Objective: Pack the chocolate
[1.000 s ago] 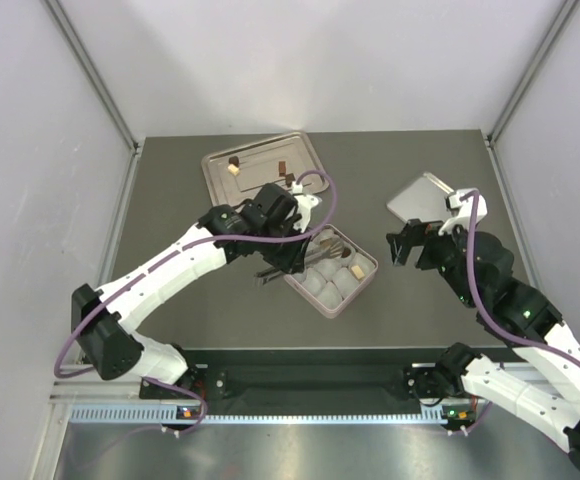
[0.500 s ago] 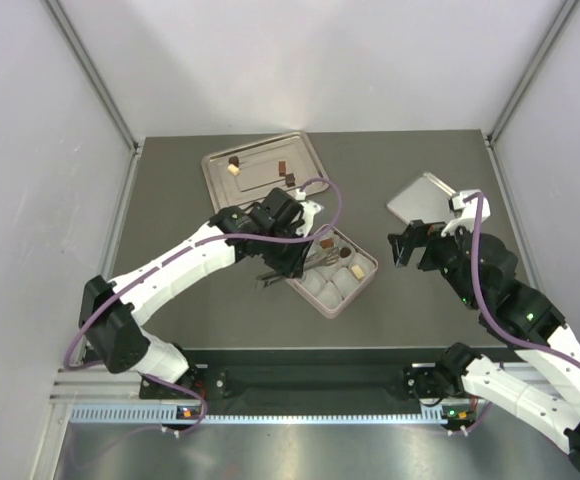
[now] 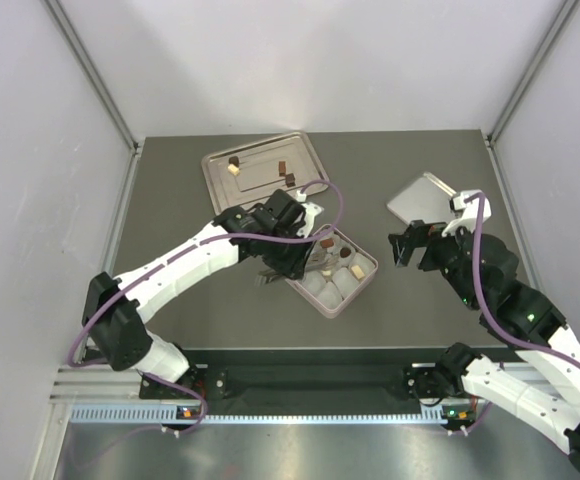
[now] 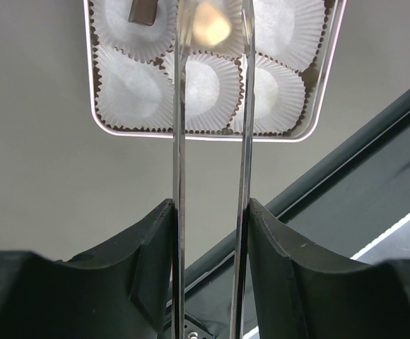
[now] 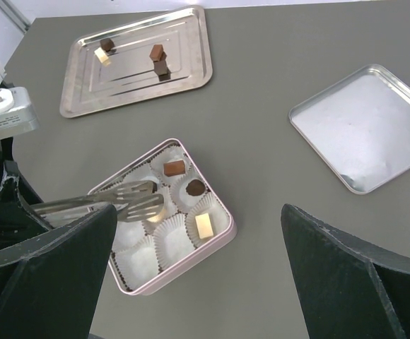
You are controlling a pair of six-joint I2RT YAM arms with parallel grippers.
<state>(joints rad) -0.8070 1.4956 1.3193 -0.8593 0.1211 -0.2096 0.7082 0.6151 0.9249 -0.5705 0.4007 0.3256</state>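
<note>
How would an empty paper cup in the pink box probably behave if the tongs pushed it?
The empty paper cup looks thin and pleated, so it would probably crumple, not resist. Being only thin paper, it is likely light and may shift with the tongs.

**Tally of the table**

Nine chocolate pieces (image 5: 156, 51): four on the large silver tray (image 5: 184, 35), five in the pink box (image 5: 184, 260). The box has nine paper cups (image 5: 173, 244) — four of them bare. One smaller silver tray (image 5: 360, 127). One pair of metal tongs (image 5: 131, 191).
</note>
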